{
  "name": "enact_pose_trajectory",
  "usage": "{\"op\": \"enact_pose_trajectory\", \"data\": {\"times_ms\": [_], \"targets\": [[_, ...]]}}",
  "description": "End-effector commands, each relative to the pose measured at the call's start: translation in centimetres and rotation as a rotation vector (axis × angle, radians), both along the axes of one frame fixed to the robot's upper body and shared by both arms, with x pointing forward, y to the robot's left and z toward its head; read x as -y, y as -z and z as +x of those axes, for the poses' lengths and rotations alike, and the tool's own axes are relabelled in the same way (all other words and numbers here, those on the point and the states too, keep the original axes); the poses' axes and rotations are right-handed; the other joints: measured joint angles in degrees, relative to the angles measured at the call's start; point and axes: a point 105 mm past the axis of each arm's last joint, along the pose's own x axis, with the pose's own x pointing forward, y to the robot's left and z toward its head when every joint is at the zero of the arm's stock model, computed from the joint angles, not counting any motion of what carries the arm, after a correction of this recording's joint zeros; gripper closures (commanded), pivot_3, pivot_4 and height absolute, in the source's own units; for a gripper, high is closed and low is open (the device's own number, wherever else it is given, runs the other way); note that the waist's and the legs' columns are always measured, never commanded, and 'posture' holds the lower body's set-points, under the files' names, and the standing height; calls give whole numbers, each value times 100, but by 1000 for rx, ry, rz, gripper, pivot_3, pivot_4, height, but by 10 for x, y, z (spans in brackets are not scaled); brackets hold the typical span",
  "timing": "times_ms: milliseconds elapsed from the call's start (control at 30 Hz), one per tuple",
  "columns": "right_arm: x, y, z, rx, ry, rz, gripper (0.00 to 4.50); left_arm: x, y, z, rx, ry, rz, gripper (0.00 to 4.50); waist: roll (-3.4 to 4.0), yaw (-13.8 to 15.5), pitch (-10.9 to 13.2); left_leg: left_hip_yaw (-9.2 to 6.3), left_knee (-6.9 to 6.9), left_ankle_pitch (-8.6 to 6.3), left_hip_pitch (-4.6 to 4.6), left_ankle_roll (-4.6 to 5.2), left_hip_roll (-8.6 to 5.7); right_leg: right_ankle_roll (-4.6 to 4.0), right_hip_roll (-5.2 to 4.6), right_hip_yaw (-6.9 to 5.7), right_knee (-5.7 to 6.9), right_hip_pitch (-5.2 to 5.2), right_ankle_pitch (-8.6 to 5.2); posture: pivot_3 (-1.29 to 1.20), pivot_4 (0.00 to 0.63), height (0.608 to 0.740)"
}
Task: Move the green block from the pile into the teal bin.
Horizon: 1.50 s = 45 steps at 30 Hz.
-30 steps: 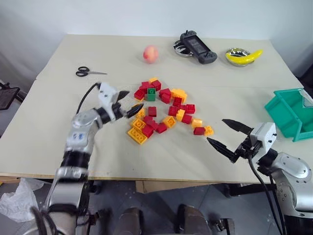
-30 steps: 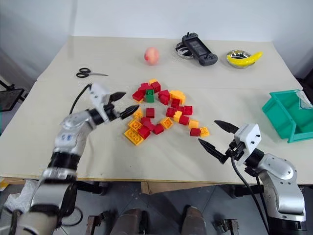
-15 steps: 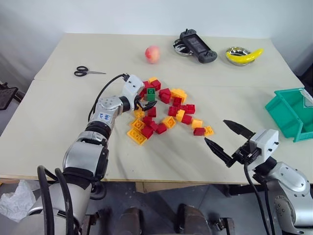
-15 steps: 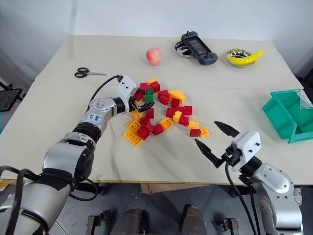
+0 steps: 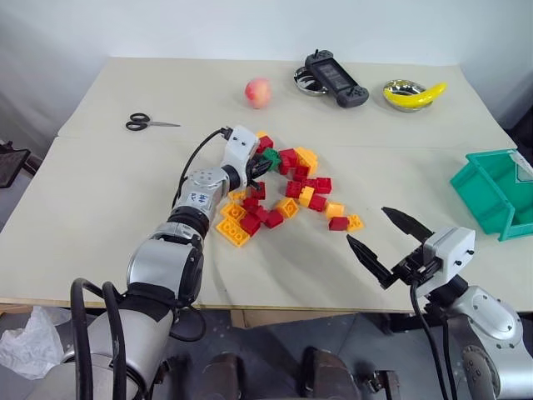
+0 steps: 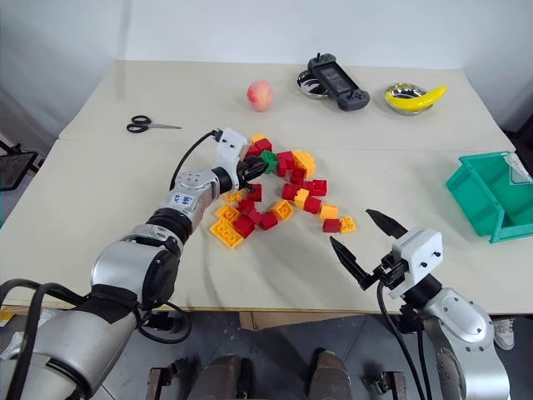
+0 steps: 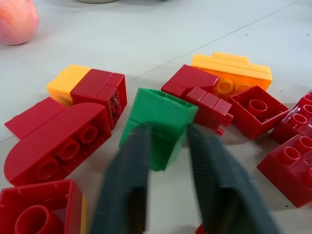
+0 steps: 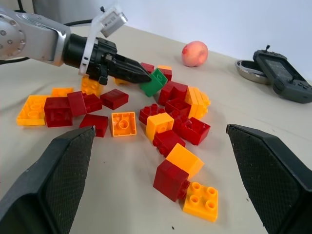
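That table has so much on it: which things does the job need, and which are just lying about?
Needed: small dark-green plastic brick, pinched by left hand; red and orange brick pile; teal plastic bin.
Lying about: black scissors, peach, black game controller, banana in steel bowl.

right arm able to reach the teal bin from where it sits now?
Probably yes. The right gripper hovers open above the table's near edge, and the teal bin sits further out on its side, with bare tabletop between. Nothing blocks the way; the bricks lie off to the other side.
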Motion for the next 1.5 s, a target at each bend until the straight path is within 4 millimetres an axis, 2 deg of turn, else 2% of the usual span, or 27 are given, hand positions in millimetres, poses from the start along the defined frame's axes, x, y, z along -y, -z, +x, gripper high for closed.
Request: {"op": "enact_pose_trajectory", "data": {"times_ms": [33, 300, 333, 400, 533, 700, 1000, 1200, 1300, 1433, 1500], "targets": [[-2, -13, -5, 67, -1, 4, 0, 6, -4, -2, -5, 31, -41, 4462, 0, 5, 0, 0, 1, 0, 0, 0, 0, 0, 0, 0, 0, 0, 0, 0, 150, 740], [-3, -11, -4, 67, 1, 9, 0, -4, -15, -5, 9, 89, -119, 4462, 0, -2, 0, 0, 4, 0, -1, 0, 0, 0, 0, 0, 2, -1, 0, 0, 150, 740], [-3, -10, -4, 66, 2, 10, 0, -6, -13, -6, 11, 95, -106, 4296, 0, -4, 0, 0, 4, 0, -1, 0, 0, 0, 0, 0, 2, -1, 0, 0, 150, 740], [-3, -10, -4, 63, 2, 11, 0, -7, -11, -7, 14, 114, -75, 3870, 0, -4, 0, 0, 4, 0, -1, 0, 0, 0, 0, 0, 3, -1, 0, 0, 150, 740], [-4, -7, -5, 52, 0, 13, 0, -11, -17, -3, 49, 53, -104, 2661, 0, 7, 0, -1, 5, 0, -1, 0, 0, 0, 0, 0, 3, -1, 0, 0, 150, 740], [-5, -7, -6, 55, 7, 17, 0, -4, -10, 2, 39, -20, -71, 1125, 0, 8, 0, -2, 8, 0, -2, 0, 0, 0, 0, 0, 5, 0, 0, 0, 150, 740], [-6, -7, -13, 53, 32, 30, 0, 21, -7, 3, -30, -55, -104, 1125, -1, 3, 0, -2, 9, -1, -2, 1, 0, 0, 0, 0, 6, 1, 0, 0, 150, 740], [-6, -6, -14, 55, 53, 36, 0, 18, 7, 6, -89, -137, -64, 1125, -1, -1, -1, -2, 10, -1, 0, 1, 0, 0, 0, 1, 8, 2, 0, 0, 150, 740], [-6, -6, -15, 57, 57, 37, 0, 22, 6, 5, -94, -124, -67, 1697, -1, -1, -1, -2, 13, 0, 1, 1, 0, 0, 0, 2, 10, 2, 0, 0, 150, 740], [-5, -7, -14, 60, 61, 32, 0, 22, 5, 4, -98, -110, -68, 2867, -2, 4, -1, -2, 19, -1, 1, 1, 0, 0, -1, 2, 13, 3, 0, 0, 150, 740], [-4, -8, -13, 63, 64, 31, 0, 19, 4, 4, -95, -99, -70, 3024, -2, 0, -1, -2, 20, -1, 1, 1, 0, 0, -1, 3, 13, 4, 0, 0, 150, 740]]}}
